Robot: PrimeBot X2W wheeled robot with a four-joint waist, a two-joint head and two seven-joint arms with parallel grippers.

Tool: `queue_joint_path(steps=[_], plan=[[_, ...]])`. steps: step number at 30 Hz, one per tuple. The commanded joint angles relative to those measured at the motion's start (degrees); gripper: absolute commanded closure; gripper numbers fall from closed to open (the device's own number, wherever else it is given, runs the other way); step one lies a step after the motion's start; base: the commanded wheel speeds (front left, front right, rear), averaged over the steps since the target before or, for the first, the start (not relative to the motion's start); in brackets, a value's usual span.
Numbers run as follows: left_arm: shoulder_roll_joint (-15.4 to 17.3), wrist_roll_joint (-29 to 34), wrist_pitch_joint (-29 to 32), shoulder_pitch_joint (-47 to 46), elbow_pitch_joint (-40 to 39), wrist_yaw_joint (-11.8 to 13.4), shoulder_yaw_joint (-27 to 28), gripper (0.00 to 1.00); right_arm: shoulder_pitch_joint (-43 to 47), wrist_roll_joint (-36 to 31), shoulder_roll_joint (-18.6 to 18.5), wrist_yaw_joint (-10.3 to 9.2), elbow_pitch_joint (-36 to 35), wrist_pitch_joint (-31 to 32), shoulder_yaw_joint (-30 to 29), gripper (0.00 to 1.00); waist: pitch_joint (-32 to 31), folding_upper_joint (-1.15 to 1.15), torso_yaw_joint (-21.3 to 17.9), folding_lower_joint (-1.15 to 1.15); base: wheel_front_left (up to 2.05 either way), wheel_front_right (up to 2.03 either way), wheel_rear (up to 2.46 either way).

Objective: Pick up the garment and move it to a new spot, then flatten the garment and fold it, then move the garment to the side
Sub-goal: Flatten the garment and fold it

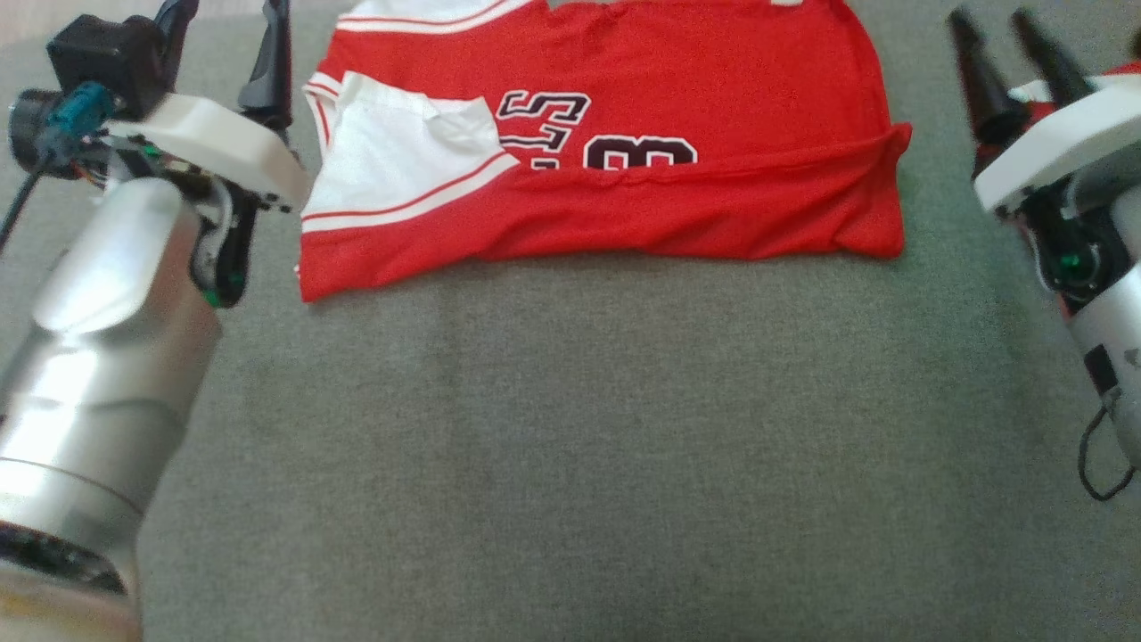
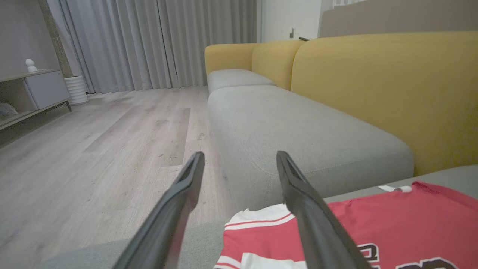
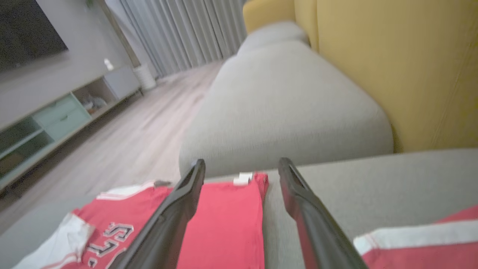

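Observation:
The garment (image 1: 713, 116) is a red jersey with white trim and dark numbers. It lies on the grey sofa cushion (image 1: 579, 428), its near part folded up over the numbers. My left gripper (image 1: 227, 36) hovers just beyond the garment's left edge, open, with nothing between its fingers. My right gripper (image 1: 989, 22) stands apart from the garment's right edge, also open and empty. In the left wrist view the left gripper (image 2: 239, 155) has the garment (image 2: 392, 216) below and to its right. The right gripper (image 3: 242, 161) points over the garment's (image 3: 224, 220) edge.
Another red and white cloth (image 3: 418, 239) lies on the cushion at the lower right of the right wrist view. A yellow sofa back (image 2: 373, 86) runs behind the grey seats. Wooden floor (image 2: 93, 142) and a low cabinet (image 2: 33, 89) lie past the cushion's edge.

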Motion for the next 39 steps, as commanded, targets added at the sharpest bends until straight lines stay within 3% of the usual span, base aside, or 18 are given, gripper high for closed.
queue_joint_path(steps=[1, 2, 3, 7, 10, 14, 17, 20, 27, 39], plan=[[1.32, -0.37, -1.49, -1.25, -1.31, 0.7, 2.76, 0.0, 0.03, -0.82, 0.28, -0.05, -1.61, -3.69, -0.83, 0.0, -1.29, 0.0, 0.67, 0.0, 0.0, 0.0, 0.0], [0.4, -0.5, -2.77, 0.8, -2.65, 1.45, 4.32, 0.0, 1.05, -2.33, 1.14, -0.05, -1.67, -9.08, -2.04, 0.0, -2.53, 0.0, 0.9, 0.0, 0.0, 0.0, 0.0], [0.06, -0.44, -3.01, 2.08, -3.79, 1.82, 5.3, 0.0, 1.7, -3.07, 1.82, -0.05, -1.82, -10.65, -2.71, 0.0, -3.16, 0.0, 0.99, 0.0, 0.0, 0.0, 0.0], [-1.36, 4.06, -3.14, 9.34, -16.48, 5.55, 14.01, 0.0, 4.89, -8.43, 4.58, -0.05, -4.01, -12.81, -7.91, 0.0, -4.9, 0.0, 1.41, 0.0, 0.0, 0.0, 0.0], [-3.74, 9.65, -3.15, 17.92, -25.61, 7.58, 19.3, 0.0, 9.57, -18.53, 7.31, -0.05, -9.52, -12.88, -16.2, 0.0, -6.02, 0.0, 1.52, 0.0, 0.0, 0.0, 0.0], [-7.54, 16.1, -3.16, 28.43, -31.75, 8.86, 23.27, 0.0, 20.73, -31.87, 16.24, -0.05, -18.97, -12.9, -28.52, 0.0, -7.76, 0.0, 2.01, 0.0, 0.0, 0.0, 0.0], [-10.36, 19.66, -3.16, 35.21, -33.36, 9.21, 25.39, 0.0, 28.6, -38.75, 20.88, -0.05, -25.51, -12.9, -32.84, 0.0, -8.55, 0.0, 2.12, 0.0, 0.0, 0.0, 0.0], [-12.49, 21.84, -3.16, 39.85, -33.73, 7.97, 27.04, 0.0, 34.19, -41.02, 22.06, -0.05, -29.01, -12.91, -34.06, 0.0, -8.94, 0.0, 2.16, 0.0, 0.0, 0.0, 0.0], [-14.7, 24.74, -3.17, 42.32, -31.39, 4.51, 30.05, 0.0, 38.34, -38.17, 22.18, -0.05, -31.59, -12.91, -31.97, 0.0, -7.75, 0.0, 1.57, 0.0, 0.0, 0.0, 0.0], [-12.93, 26.01, -0.99, 30.8, -9.27, 3.41, 31.4, 0.0, 34.96, -35.8, 22.19, -0.05, -32.4, -12.91, -29.29, 0.0, -2.42, 0.0, -1.65, 0.0, 0.0, 0.0, 0.0]])
